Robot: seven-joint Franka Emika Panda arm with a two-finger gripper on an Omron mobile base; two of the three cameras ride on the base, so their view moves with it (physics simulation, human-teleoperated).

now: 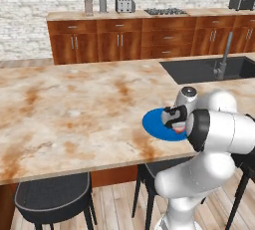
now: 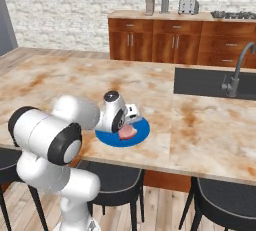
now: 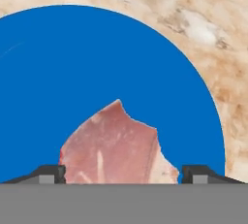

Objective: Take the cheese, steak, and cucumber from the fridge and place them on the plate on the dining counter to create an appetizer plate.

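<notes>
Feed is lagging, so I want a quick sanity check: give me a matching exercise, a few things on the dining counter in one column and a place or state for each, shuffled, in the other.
Things:
1. steak
2. plate
3. claw
4. sink

Places or states:
A. set into the dining counter, with a grey faucet
B. open, fingertips either side of the meat
C. lying on the blue surface
D. resting on the marbled stone near the counter's front edge

Pairs: 1-C, 2-D, 3-B, 4-A

Base views flank the gripper (image 3: 121, 173) from behind, sharing the plate (image 1: 152, 123) — hand view looks down, close.
</notes>
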